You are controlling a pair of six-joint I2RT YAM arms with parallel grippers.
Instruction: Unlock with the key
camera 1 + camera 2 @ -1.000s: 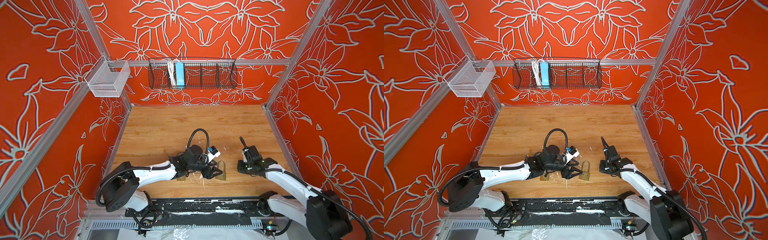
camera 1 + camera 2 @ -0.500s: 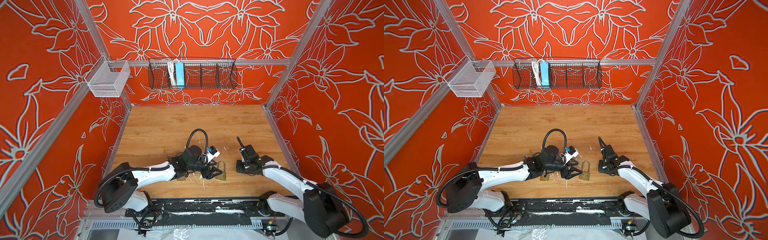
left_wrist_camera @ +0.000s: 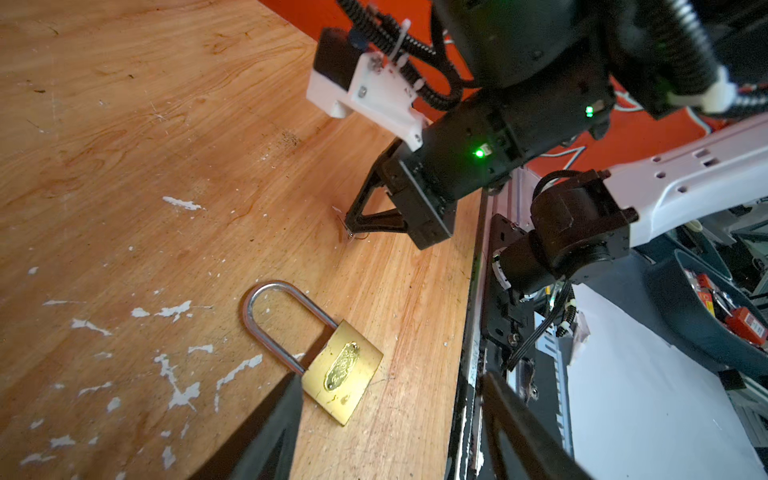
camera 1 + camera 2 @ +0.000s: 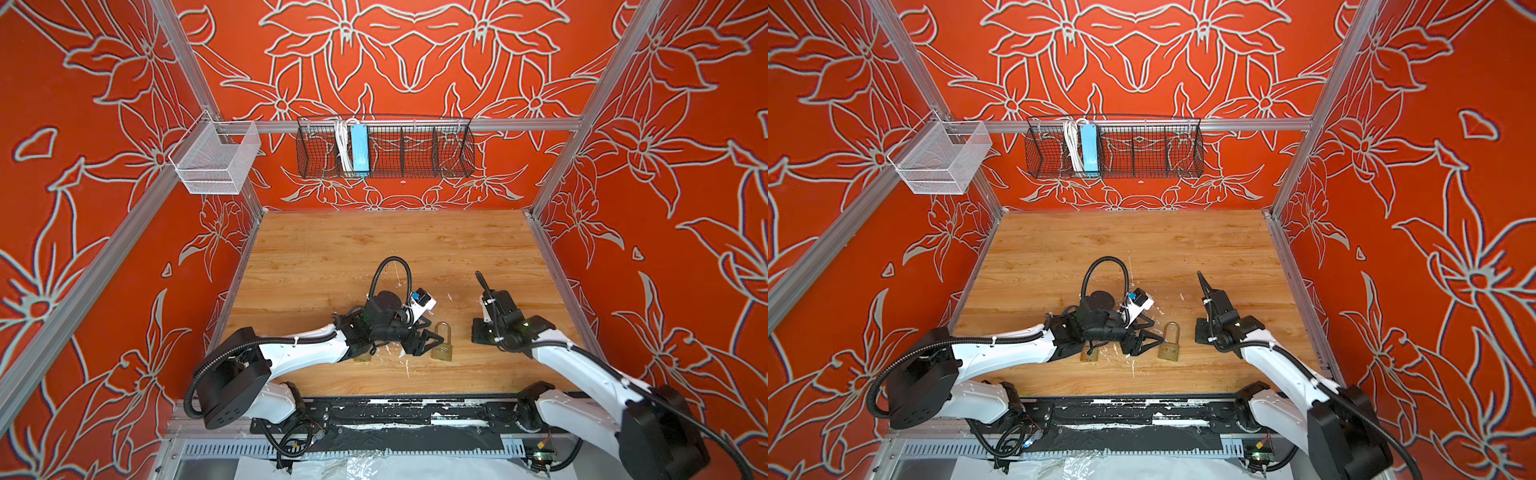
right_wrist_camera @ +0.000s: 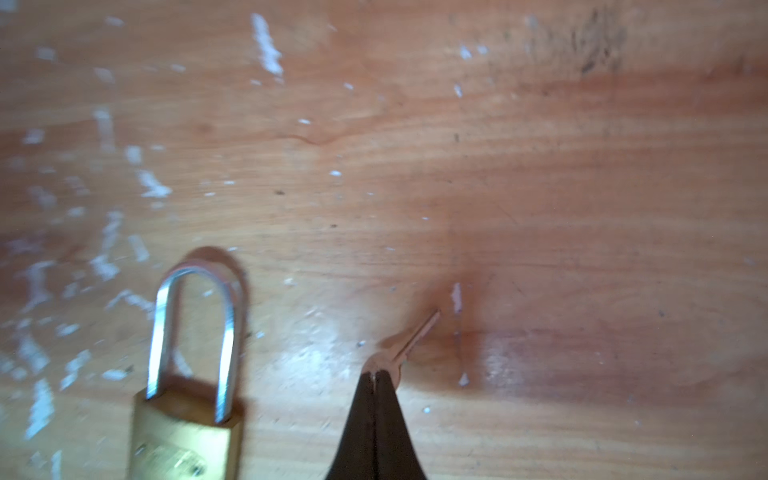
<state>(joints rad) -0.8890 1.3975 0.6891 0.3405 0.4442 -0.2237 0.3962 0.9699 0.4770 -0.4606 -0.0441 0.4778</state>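
Observation:
A brass padlock (image 4: 441, 345) (image 4: 1169, 347) with a steel shackle lies flat on the wooden table near its front edge. My left gripper (image 4: 428, 343) (image 3: 390, 378) is open, well above the table near the padlock, with nothing between its jaws. To the right of the padlock, my right gripper (image 4: 477, 336) (image 5: 376, 374) is shut on the head of a small key (image 5: 415, 338). The key's blade points forward, down by the wood. In the right wrist view the padlock (image 5: 183, 436) lies beside the key, apart from it.
A second brass padlock (image 4: 362, 356) (image 4: 1089, 354) lies partly under my left arm. White scuff marks cover the table (image 4: 374, 249). The table's front rail (image 3: 469, 332) runs close in front of the padlock. A black wire basket (image 4: 386, 147) and a white basket (image 4: 216, 160) hang on the walls.
My right gripper has closed on the key and shifted a little to the left, toward the padlock. The left arm has hardly moved.

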